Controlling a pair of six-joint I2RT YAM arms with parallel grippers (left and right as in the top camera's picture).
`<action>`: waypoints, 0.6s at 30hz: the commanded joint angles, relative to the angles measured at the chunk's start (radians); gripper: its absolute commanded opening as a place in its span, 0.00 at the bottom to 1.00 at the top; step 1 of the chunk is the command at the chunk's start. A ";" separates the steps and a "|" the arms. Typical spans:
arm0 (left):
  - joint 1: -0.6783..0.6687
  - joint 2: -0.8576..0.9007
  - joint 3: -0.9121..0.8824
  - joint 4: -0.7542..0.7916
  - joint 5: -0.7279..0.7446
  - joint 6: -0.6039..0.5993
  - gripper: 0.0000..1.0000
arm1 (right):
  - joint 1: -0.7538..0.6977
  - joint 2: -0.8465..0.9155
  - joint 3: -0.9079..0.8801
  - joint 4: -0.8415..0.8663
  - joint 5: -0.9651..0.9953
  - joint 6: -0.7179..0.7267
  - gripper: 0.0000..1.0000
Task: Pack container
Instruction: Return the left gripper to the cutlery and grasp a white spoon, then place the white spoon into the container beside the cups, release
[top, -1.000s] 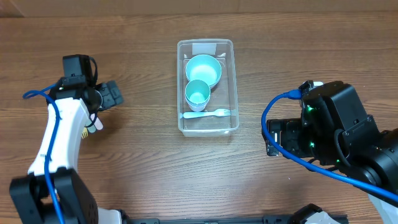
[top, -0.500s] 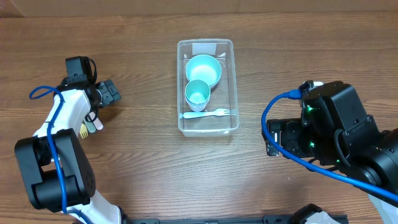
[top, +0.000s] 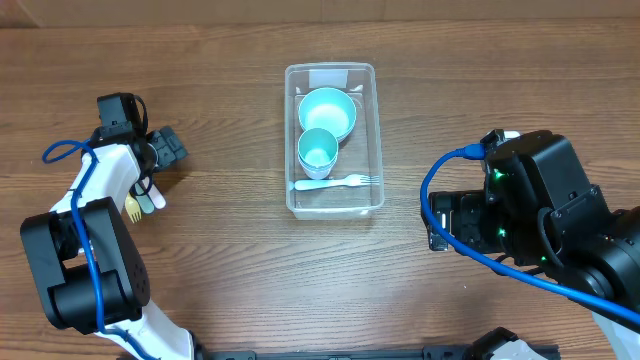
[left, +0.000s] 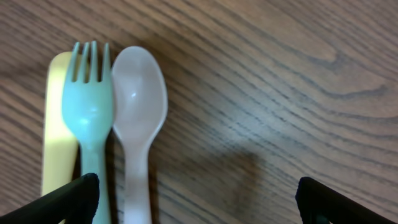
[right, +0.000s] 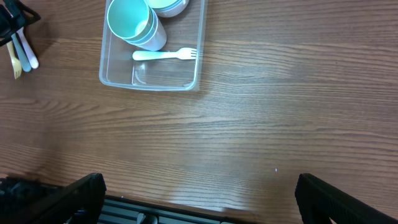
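**Q:** Where is the container (top: 336, 200)?
**A:** Mid-bench, toward the far edge.
**Q:** And the fingers?
**A:** The left gripper (left: 198, 199), well apart near the left edge, is spread wide and empty above a fork (left: 88, 118) and spoon (left: 138, 106). The right gripper (right: 199, 199) is likewise wide and empty.

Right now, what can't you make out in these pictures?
- Left wrist view: the handles of the fork and spoon run off the bottom edge. The yellow utensil is partly covered by the fork, so its type is unclear.
- Right wrist view: the bowl in the container is cut off by the top edge.
- Overhead: the same utensils are tiny and partly under the left arm.
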 joint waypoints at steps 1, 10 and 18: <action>0.005 0.015 -0.006 0.013 0.027 -0.002 1.00 | 0.003 -0.004 0.001 0.003 0.007 0.001 1.00; 0.005 0.100 -0.006 0.024 0.045 -0.003 1.00 | 0.003 -0.004 0.001 0.003 0.007 0.001 1.00; -0.003 0.110 -0.006 0.041 0.060 -0.003 0.46 | 0.003 -0.004 0.001 0.003 0.007 0.001 1.00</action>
